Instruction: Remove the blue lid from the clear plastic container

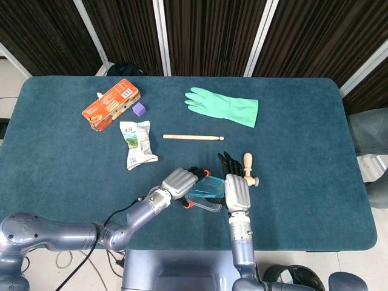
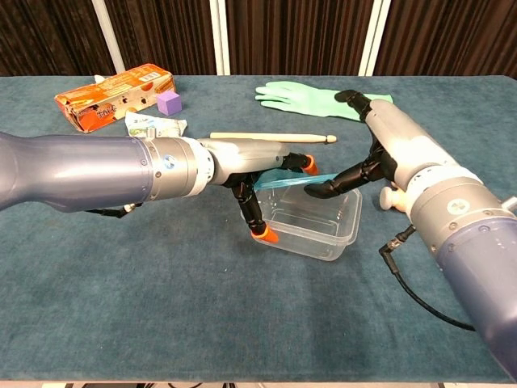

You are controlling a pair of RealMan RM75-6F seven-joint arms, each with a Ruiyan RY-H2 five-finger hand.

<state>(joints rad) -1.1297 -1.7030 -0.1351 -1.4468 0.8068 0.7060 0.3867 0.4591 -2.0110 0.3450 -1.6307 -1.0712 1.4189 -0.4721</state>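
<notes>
Fig.: blue lid (image 2: 292, 181) tilted up at front edge, back still at container (image 2: 316, 222)
R hand (image 2: 355, 174) props up lid edge w/ thumb; L hand (image 2: 257, 187) grasps & steadies container

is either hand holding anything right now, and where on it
The left hand holds the container at its left end; the right hand only props up the blue lid's front edge with its thumb.

The lid (image 2: 292, 179) stands tilted up at the back of the container (image 2: 317, 224), between the left hand (image 2: 257, 166) and right hand (image 2: 373, 158), with the wooden stick (image 1: 193, 137) behind and the glove (image 1: 224, 107) farther back on the table (image 1: 303, 121).
</notes>
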